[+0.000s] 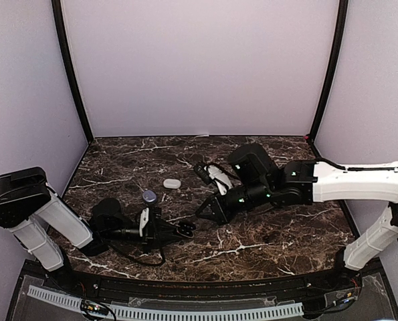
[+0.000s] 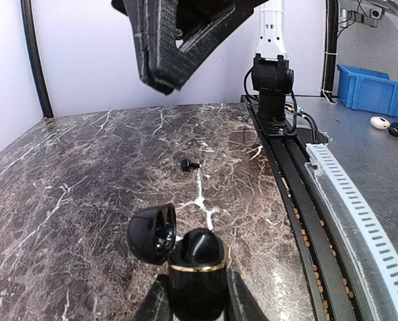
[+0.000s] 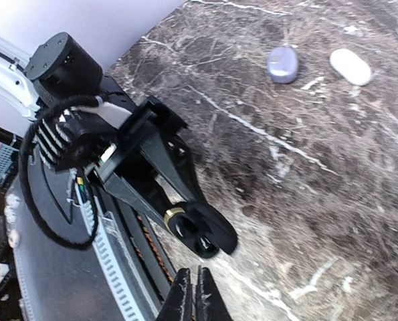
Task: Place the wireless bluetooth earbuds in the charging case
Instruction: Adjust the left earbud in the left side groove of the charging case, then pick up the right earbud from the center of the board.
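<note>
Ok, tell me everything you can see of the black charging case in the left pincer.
The glossy black pebble-shaped plastic charging case has a thin gold band around the rim of its body. Its hinged lid is swung open to one side, showing a moulded hollow inside. The left pincer clamps the body from both sides and holds it roughly upright, low over the dark marble-patterned table. Only the pincer visibly touches it. Whether any earbud sits inside cannot be told.

Dark marble table (image 1: 272, 247), lilac walls (image 1: 199, 67) — black posts (image 1: 71, 73)
</note>
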Motion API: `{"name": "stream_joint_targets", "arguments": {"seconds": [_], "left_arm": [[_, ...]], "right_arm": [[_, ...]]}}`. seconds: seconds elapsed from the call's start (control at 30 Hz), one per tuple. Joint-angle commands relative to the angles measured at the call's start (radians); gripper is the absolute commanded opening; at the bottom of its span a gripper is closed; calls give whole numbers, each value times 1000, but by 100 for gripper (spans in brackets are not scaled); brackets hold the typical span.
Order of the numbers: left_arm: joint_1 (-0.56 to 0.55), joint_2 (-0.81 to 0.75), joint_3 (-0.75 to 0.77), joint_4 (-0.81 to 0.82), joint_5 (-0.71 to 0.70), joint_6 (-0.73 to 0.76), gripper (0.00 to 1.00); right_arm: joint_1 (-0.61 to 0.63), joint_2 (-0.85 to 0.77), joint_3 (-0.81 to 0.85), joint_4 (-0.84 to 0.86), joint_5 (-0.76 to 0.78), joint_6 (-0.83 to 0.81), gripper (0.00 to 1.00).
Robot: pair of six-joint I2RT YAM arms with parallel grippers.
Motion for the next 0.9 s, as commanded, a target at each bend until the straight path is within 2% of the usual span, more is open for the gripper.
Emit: {"name": "stream_joint_targets", "arguments": {"seconds": [0.0, 0.07, 0.27, 0.37, 0.63, 0.87], "left_arm": [[3, -31, -5, 32, -6, -15, 8], [3, -40, -8, 31, -12, -15, 8], [3, -60, -8, 17, -28, -26, 8], [3, -63, -3, 7, -32, -43, 8], [3, -103, 68, -53, -66, -205, 8], [3, -46, 28, 48, -81, -171, 8]], "right_arm": [[-5, -85, -69, -115, 145, 2, 7], [-11, -108, -93, -178, 199, 22, 13], [-49, -73, -119, -454, 383, 120, 22], [-73, -46, -137, -525, 453, 192, 32], [-177, -29, -231, -522, 481, 275, 33], [-202, -56, -311, -426, 444, 294, 32]]}}
